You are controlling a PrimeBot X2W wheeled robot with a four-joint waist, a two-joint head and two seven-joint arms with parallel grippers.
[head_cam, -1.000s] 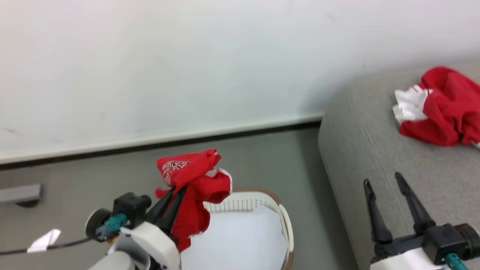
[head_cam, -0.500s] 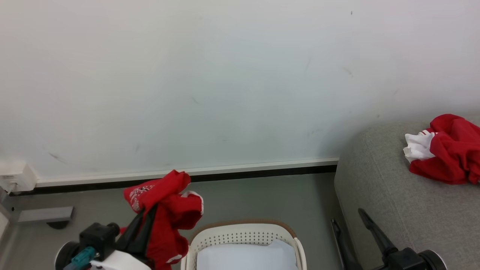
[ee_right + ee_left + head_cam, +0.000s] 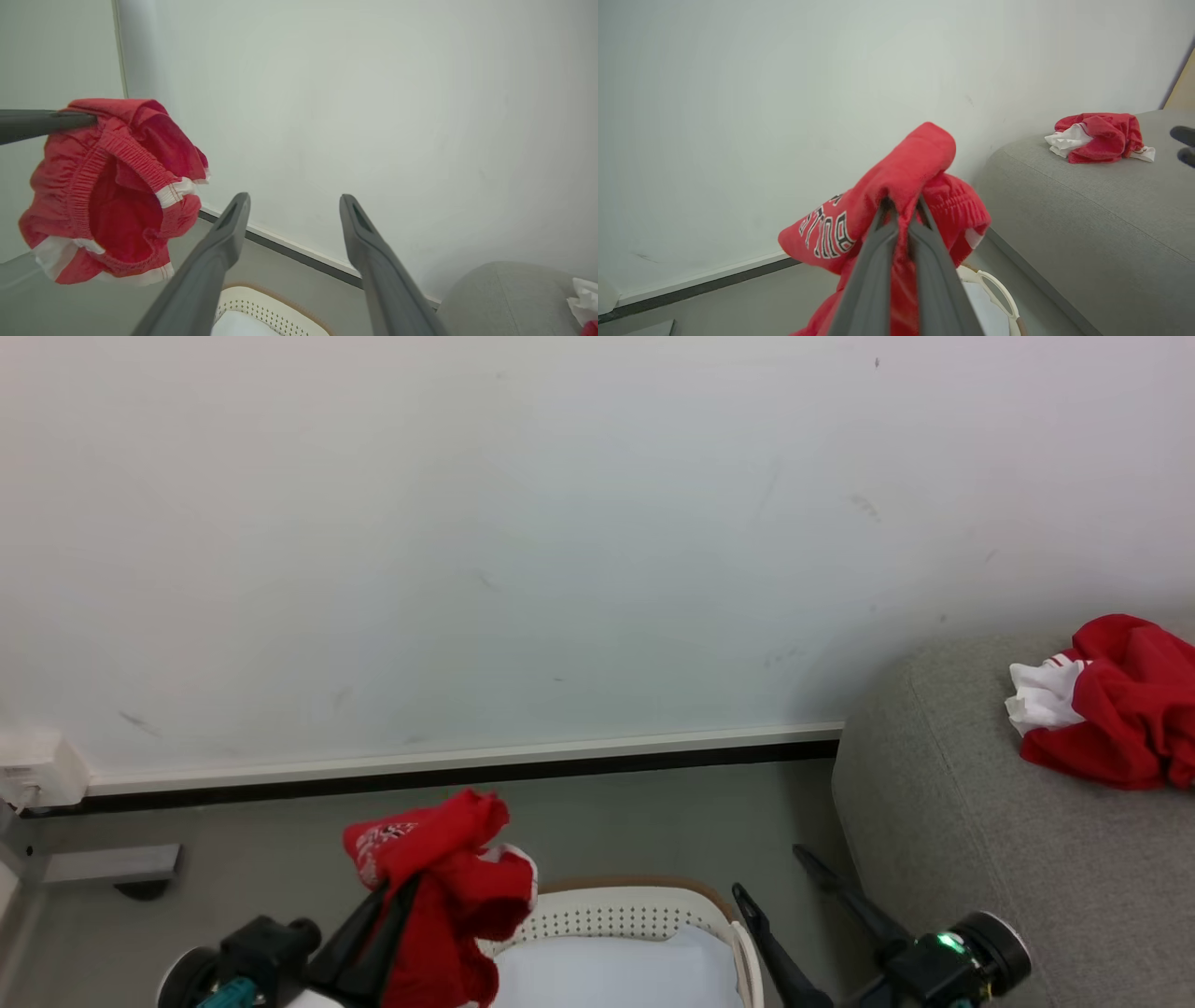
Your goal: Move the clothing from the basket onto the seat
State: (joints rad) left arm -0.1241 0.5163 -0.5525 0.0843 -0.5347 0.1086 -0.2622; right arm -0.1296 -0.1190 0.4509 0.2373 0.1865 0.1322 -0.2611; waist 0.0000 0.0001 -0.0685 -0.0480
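Head view: the left gripper pinches a red garment in the air above the basket. The right gripper stands spread and empty beside the seat, where a second red garment lies. Left wrist view: its fingers squeeze this garment. Right wrist view: fingers wide apart.

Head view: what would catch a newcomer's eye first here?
The bright red garment bunched in the shut left gripper, held up near the basket at lower centre. Next, a red-and-white garment lying crumpled on the grey sofa at right, with the open, empty right gripper between basket and sofa.
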